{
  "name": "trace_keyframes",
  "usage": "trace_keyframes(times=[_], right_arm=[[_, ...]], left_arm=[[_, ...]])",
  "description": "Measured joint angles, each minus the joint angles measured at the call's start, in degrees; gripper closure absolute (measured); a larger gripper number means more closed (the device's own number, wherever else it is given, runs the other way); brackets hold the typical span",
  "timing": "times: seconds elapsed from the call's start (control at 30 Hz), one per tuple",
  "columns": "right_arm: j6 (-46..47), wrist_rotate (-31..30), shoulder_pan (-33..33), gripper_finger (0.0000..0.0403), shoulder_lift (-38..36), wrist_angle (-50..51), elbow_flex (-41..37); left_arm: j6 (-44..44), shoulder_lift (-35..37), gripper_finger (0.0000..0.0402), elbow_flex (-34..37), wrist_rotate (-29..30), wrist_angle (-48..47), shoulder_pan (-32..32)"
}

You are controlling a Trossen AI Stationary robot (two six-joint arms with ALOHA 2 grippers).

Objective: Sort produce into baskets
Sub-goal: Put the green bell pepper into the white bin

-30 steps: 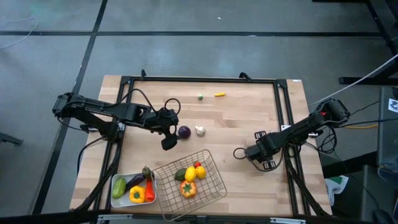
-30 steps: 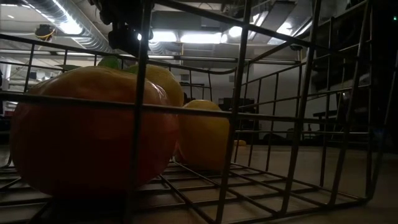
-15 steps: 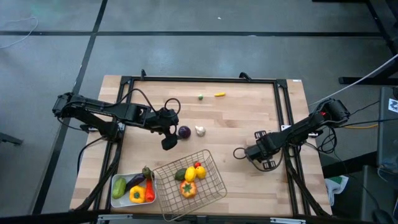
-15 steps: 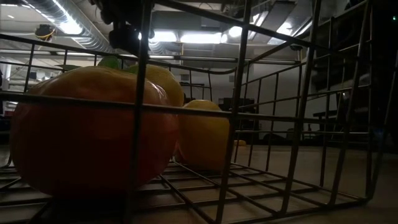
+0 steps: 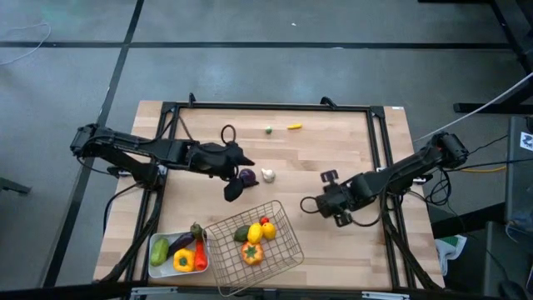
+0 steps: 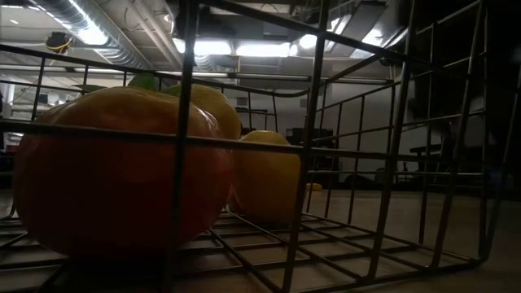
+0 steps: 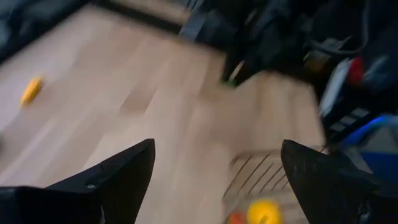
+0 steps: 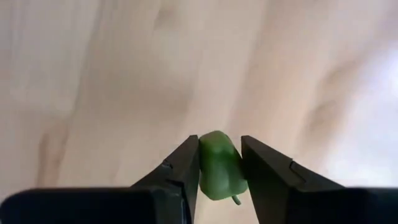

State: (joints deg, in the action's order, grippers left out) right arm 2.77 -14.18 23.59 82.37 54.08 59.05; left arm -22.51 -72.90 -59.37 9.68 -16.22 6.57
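My right gripper [image 8: 219,147] is shut on a small green pepper [image 8: 219,167] and stands right of the table's middle [image 5: 323,202]. My left gripper [image 5: 235,185] is open, its fingers wide apart in the left wrist view [image 7: 217,163], close to the left of the purple onion [image 5: 247,176]. The garlic [image 5: 268,174] lies on the table beside the onion. The wire basket [image 5: 283,250] holds an orange pepper [image 5: 251,252], lemons and small pieces. The white tray [image 5: 155,268] holds an eggplant [image 5: 181,242] and peppers. My right gripper pinches the small green pepper by its two sides [image 8: 204,163] between its two fingers. The pepper's stem end [image 8: 235,199] points back toward the wrist. The gripper hides it in the high view.
A small green piece [image 5: 269,129] and a yellow piece [image 5: 294,127] lie near the table's far edge. The basket and the tray stand at the near edge, left of the middle. The low view looks through the basket's wires [image 6: 183,146] at the orange pepper [image 6: 122,179] and a lemon [image 6: 264,187].
My right gripper has gone toward the table's left edge, and has now shut on the green pepper. My left gripper has shifted a little toward the onion and turned.
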Motion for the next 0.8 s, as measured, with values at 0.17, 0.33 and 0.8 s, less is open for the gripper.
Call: trace_keyframes(times=[0.17, 0.33, 0.8], right_arm=[[-7.48, -12.1, 0.0, 0.0288, 0.0, -1.92, 11.46], [-18.12, -14.41, 0.0, 0.0288, 0.0, -11.0, 20.05], [-36.4, 2.29, 0.0, 0.0288, 0.0, -40.79, 22.99]], left_arm=[[6.48, 0.0, 0.0057, -0.02, -0.03, 11.3, 2.29], [11.53, 0.0, 0.0057, -0.02, -0.04, 16.24, 4.05], [27.33, 0.0, 0.0057, -0.02, -0.05, 18.69, 7.76]])
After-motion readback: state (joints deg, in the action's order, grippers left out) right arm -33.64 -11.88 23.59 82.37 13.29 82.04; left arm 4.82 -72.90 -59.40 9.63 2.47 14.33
